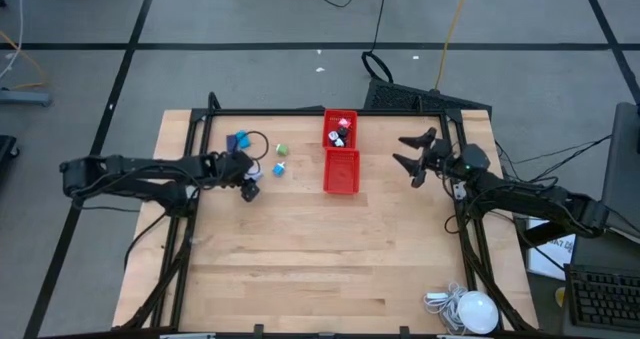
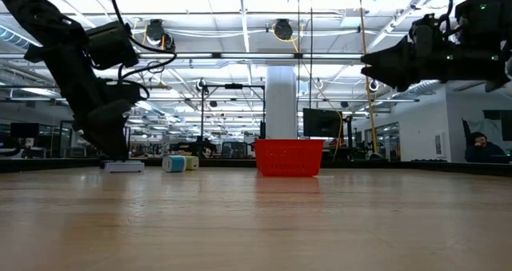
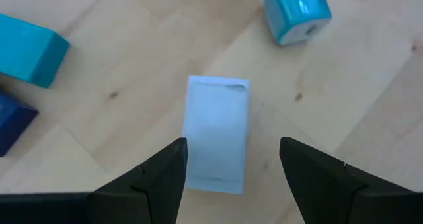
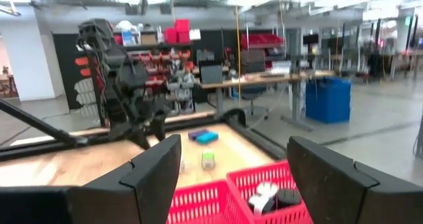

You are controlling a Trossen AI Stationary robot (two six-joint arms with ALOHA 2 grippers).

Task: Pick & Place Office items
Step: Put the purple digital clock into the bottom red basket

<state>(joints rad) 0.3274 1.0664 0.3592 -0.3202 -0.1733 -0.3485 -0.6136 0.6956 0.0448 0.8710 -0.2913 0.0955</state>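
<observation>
A pale white rectangular piece (image 3: 217, 128) lies flat on the wooden table. My left gripper (image 3: 232, 145) points steeply down over it, open, one finger on each side of its near end, and a gap shows beside the right finger. In the high view this gripper (image 1: 250, 186) is left of the red tray (image 1: 340, 169). Around it lie a light blue piece (image 3: 297, 11), a turquoise block (image 3: 30, 49), a dark blue piece (image 3: 13, 121) and a green piece (image 1: 282, 151). My right gripper (image 1: 408, 151) hangs open and raised at the table's right, holding nothing.
The red tray's far compartment (image 1: 340, 131) holds small red, black and white pieces; its near compartment (image 1: 341, 173) looks bare. A white round lamp with a cord (image 1: 470, 309) sits at the near right corner. Bare wood fills the table's near half.
</observation>
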